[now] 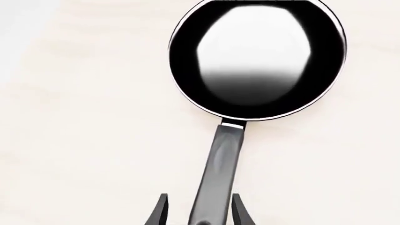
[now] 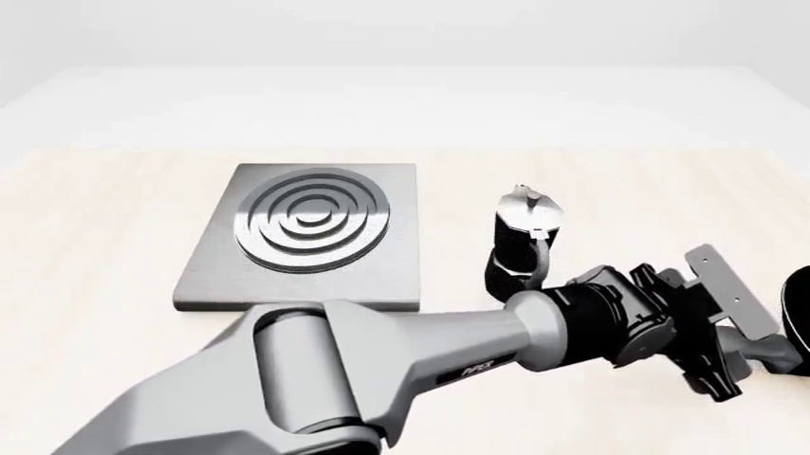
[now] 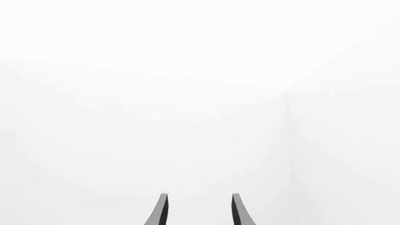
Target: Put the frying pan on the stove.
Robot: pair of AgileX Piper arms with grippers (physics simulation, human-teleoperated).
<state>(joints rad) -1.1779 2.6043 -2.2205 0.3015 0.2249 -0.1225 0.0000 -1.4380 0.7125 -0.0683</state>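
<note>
The frying pan (image 1: 256, 56) lies flat on the light wooden table, black with a glossy inside and a thin light rim. Its long dark grey handle (image 1: 222, 159) runs back between the fingers of my left gripper (image 1: 198, 195), which stands open with a gap on the left side of the handle. In the front view the left arm reaches across to the far right, where my left gripper (image 2: 745, 368) meets the pan (image 2: 800, 318) at the picture's edge. The stove (image 2: 310, 227) sits at centre left. My right gripper (image 3: 198, 195) is open and empty, facing blank white.
A black moka pot (image 2: 519, 242) with a silver lid stands just right of the stove, close behind the left arm's wrist. The left arm's big grey link (image 2: 317, 370) crosses the front of the table.
</note>
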